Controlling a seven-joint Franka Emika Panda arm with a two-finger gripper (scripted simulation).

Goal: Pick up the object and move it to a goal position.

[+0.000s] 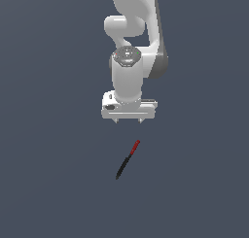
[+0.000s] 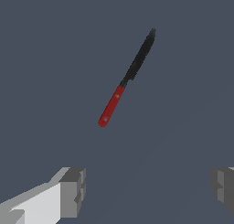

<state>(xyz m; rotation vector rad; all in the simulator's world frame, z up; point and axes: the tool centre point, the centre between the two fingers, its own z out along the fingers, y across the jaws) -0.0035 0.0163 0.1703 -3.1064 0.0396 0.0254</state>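
While the gripper [image 1: 129, 120] hangs spread apart, black-and-red stick [image 1: 127, 159] lies bare on the floor [image 1: 48, 183] — near, untouched.

A plain dark blue-grey floor [image 1: 48, 183] spreads out flat. On it lies one thin black stick [image 1: 127, 160], its red end pointing toward one o'clock.

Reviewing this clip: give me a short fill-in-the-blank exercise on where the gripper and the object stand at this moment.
1. The gripper has its jaws ____, with nothing between them.
2. The knife-like object has a black blade and a ____ handle.
3. The object lies on the grey floor, ____ by the gripper's fingers.
4. In the exterior view, the object's red end points ____ the gripper.

Missing words: open; red; untouched; toward
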